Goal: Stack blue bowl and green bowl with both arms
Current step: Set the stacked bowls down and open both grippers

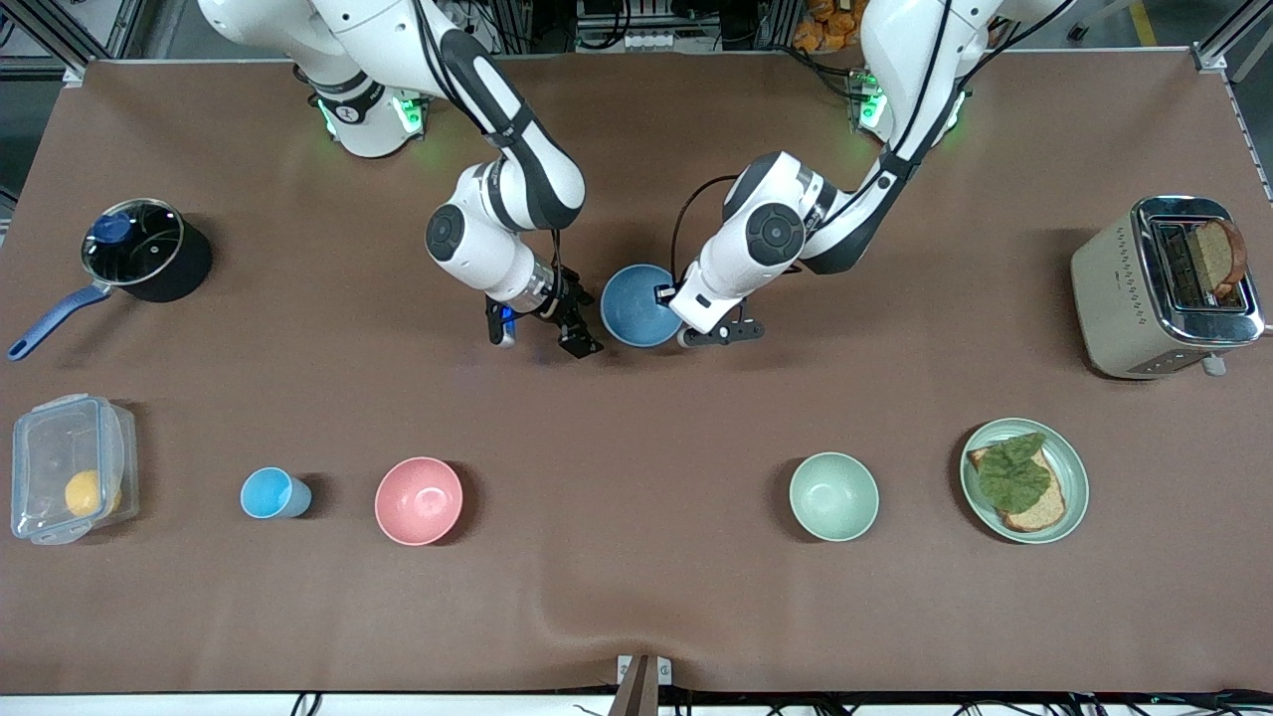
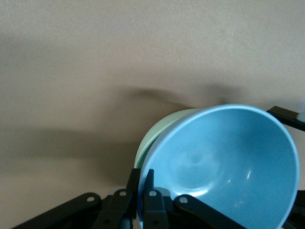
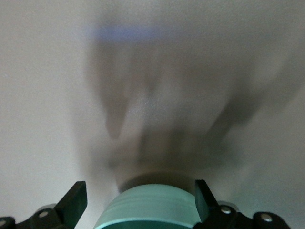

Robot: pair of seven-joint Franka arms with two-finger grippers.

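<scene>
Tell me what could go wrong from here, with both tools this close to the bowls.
1. The left tool pinches only one spot on the blue bowl rim, and that bowl looks tilted in the green bowl; letting go might make it rock or slide.
2. The right tool hangs open right beside the stack; a sideways retreat could knock it.

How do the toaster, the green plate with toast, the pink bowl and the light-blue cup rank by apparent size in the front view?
Largest to smallest:
1. toaster
2. green plate
3. pink bowl
4. light-blue cup
All sit on the table at much the same camera distance, so the order looks reliable.
</scene>
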